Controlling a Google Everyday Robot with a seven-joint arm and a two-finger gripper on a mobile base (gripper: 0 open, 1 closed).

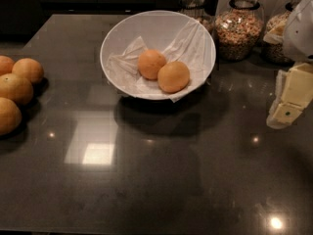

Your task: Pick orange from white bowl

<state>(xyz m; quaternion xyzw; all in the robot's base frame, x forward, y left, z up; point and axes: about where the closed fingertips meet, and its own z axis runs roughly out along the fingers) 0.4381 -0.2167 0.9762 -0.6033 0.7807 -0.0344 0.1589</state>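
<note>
Gripper (287, 104), well right of white bowl (146, 28) & fully open, should drop straight over paler orange (173, 76), clear of redder neighbour (151, 64) & paper.

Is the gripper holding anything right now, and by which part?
Nothing is held. The gripper hangs at the right edge, apart from the white bowl, where the orange lies beside a redder orange.

I can read no text, label, brand or number anywhere: not on the glass jars (238, 31), the white bowl (115, 43) or my gripper (289, 99), which hangs over the desk's (171, 180) right side.
</note>
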